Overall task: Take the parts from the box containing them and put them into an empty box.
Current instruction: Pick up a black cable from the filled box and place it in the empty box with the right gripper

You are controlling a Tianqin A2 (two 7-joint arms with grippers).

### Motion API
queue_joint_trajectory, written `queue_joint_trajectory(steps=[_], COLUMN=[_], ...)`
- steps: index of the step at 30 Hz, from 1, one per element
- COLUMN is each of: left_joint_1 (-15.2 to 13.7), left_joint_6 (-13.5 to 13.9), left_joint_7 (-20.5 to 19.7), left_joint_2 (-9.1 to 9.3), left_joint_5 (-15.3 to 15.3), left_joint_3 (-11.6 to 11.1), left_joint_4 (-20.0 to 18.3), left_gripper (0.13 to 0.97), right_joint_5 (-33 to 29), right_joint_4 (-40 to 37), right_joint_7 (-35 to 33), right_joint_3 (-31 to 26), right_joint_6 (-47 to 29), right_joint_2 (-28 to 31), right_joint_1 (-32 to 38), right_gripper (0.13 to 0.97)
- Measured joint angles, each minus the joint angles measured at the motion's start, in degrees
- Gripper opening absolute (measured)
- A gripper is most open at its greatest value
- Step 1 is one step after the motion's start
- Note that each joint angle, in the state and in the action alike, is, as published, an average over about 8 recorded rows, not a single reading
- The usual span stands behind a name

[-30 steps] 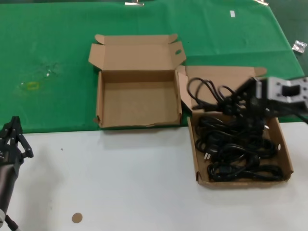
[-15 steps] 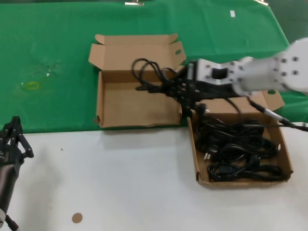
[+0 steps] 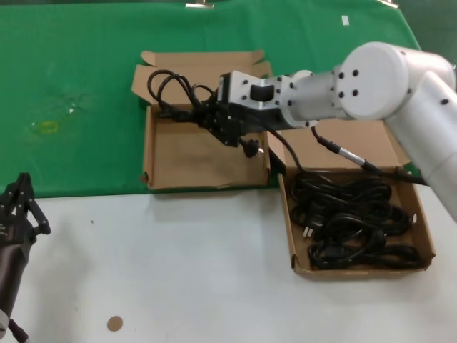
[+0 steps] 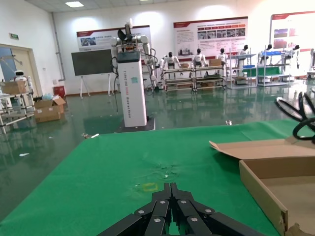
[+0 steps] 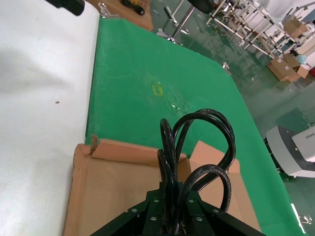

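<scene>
My right gripper [image 3: 207,118] is shut on a black power cord [image 3: 171,89] and holds it above the empty cardboard box [image 3: 203,179] on the green cloth. The cord's loops stick out past the jaws in the right wrist view [image 5: 197,142], over the box floor [image 5: 118,182]; its plug [image 3: 251,148] hangs below the gripper. The box containing the parts [image 3: 357,270] stands to the right, with several black cords [image 3: 353,218] coiled in it. My left gripper [image 3: 21,204] is shut and empty, parked at the near left; it shows in the left wrist view [image 4: 171,189].
The green cloth [image 3: 71,107] covers the far half of the table, the white surface [image 3: 178,264] the near half. A small brown disc [image 3: 114,324] lies near the front edge. The empty box's wall [image 4: 266,194] shows in the left wrist view.
My right arm lifted a cord out of the right box and carried it left over the empty box. The left arm has not moved.
</scene>
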Motion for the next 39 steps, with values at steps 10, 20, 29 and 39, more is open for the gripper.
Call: queue_joint_trajectory(steps=[10,20,29,39], left_joint_1=[0.0,0.0,0.0,0.0], left_joint_6=[0.0,0.0,0.0,0.0], left_joint_7=[0.0,0.0,0.0,0.0], left_joint_2=[0.00,0.00,0.00,0.00], left_joint_5=[0.0,0.0,0.0,0.0], left_joint_3=[0.0,0.0,0.0,0.0], left_joint_4=[0.0,0.0,0.0,0.0], left_gripper=[0.152,0.152,0.152,0.152], right_joint_5=[-0.5,-1.3,-2.1,-2.4], right_joint_4=[-4.8,-6.7,-7.5,-4.4], right_joint_7=[-2.5,-3.4,-3.8,-1.8], right_joint_3=[-0.5,-0.7,-0.8,0.2], right_joint_6=[1.9,3.2,4.0,3.3], right_joint_2=[-1.7,-2.2,-2.5,-1.2], right_joint_1=[0.4,0.6,0.8,0.2], right_gripper=[0.183,0.185,0.252,0.386])
